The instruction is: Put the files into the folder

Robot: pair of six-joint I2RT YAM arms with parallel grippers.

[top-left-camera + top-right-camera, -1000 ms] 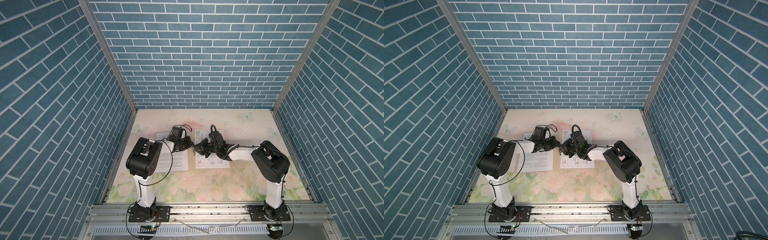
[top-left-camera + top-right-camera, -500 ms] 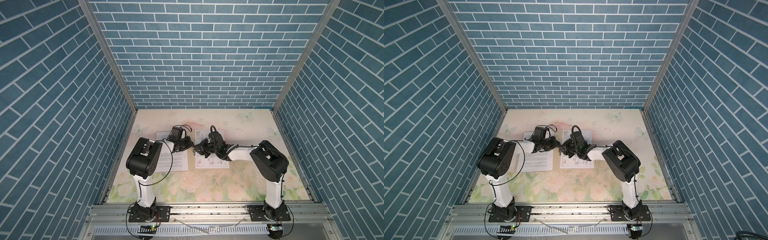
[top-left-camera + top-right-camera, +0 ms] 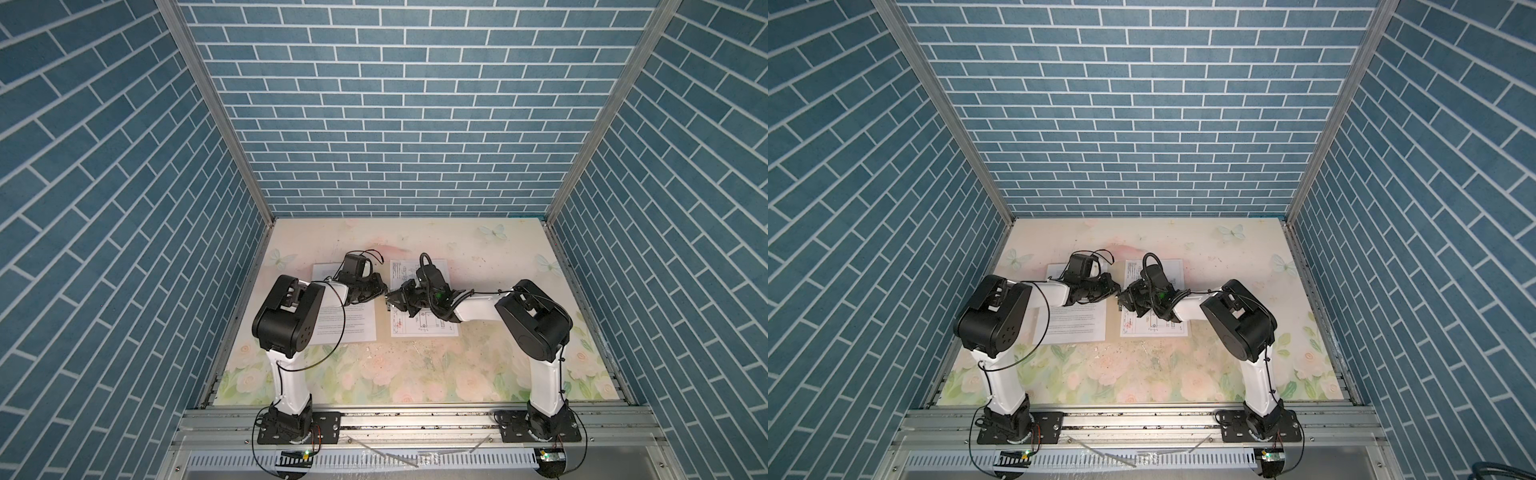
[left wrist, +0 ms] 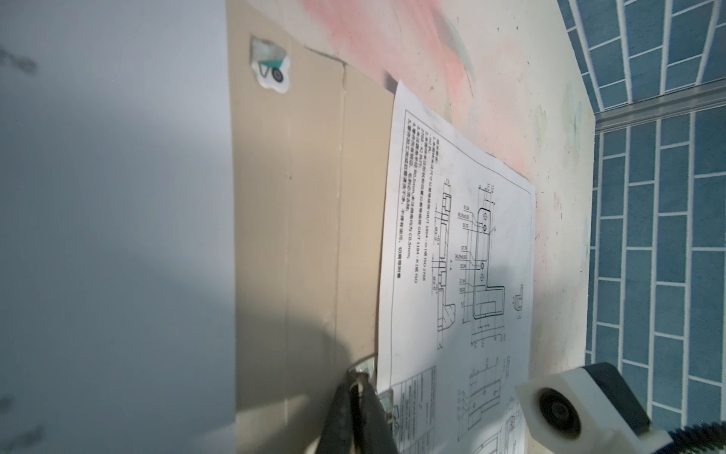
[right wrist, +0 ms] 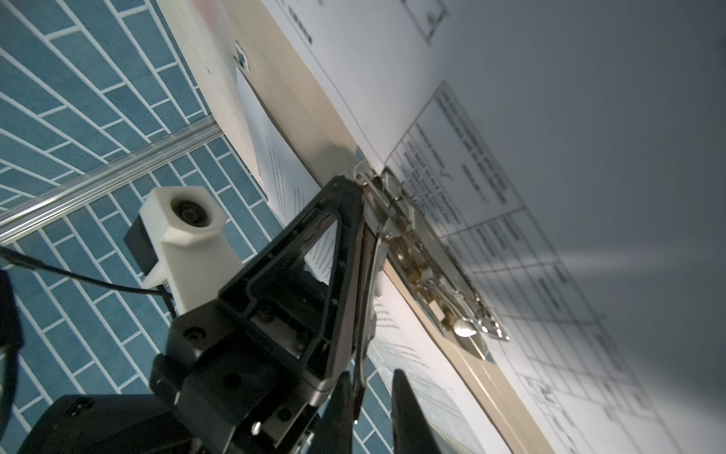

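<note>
The beige folder (image 4: 314,196) lies open on the table with a metal clip (image 5: 424,267) along its spine. The text file (image 3: 345,328) rests on its left half and the drawing file (image 3: 424,328) on its right half. Both show in both top views. My left gripper (image 4: 358,387) is shut on the end tab of the clip. My right gripper (image 5: 371,408) meets it from the right. Its jaws stand slightly apart around the clip's thin raised lever (image 5: 367,314), which lies against one finger.
A small wheelbarrow sticker (image 4: 271,70) sits on the folder's inner face. Blue brick walls (image 3: 395,124) enclose the floral table (image 3: 415,374) on three sides, and an aluminium rail (image 3: 415,419) runs along the front. Both arm bases stand on that rail.
The right arm's elbow has edged slightly left. Both grippers stay at the folder's spine and the sheets have not moved.
</note>
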